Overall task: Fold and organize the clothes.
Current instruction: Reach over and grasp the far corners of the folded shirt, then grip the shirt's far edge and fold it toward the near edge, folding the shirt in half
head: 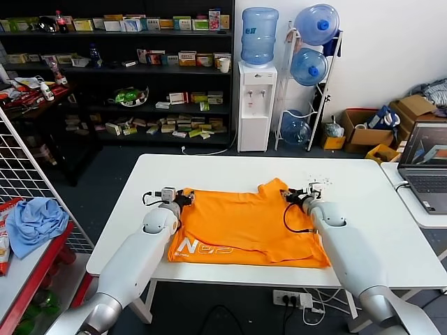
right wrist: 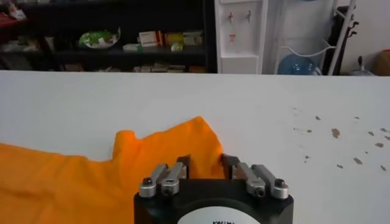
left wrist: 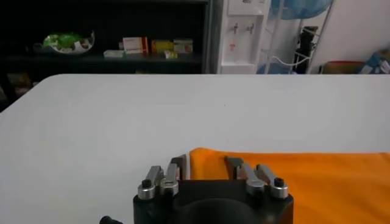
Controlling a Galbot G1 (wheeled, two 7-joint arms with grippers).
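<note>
We are looking at the orange T-shirt point(head: 244, 227), which lies in the middle of the white table point(head: 377, 188), a bit toward the lower part of the head view. It is already folded partly, with white letters showing at its lower left corner. One sleeve sticks up at the top, right of the middle.

Our left gripper point(head: 183, 199) is at the shirt's upper left corner. In the left wrist view, its fingers point(left wrist: 233, 163) sit on each side of the orange corner, with a gap between them. We cannot tell if they are pinching the cloth yet.

Our right gripper point(head: 293, 197) is at the upper right, just beside the sleeve. In the right wrist view, its fingers point(right wrist: 181, 163) stand partly apart around the orange edge point(right wrist: 201, 146). We cannot tell if it has a grip either.

What could go wrong? The cloth looks thin and floppy. If one side grabs only the top layer, the fold may come apart when we lift. If one gripper catches the cloth and the other misses, the shirt may twist and bunch up. If the fingers close on the table and not the cloth, the corner may slip out. Pulling too hard could drag the whole shirt toward the table edge.
</note>
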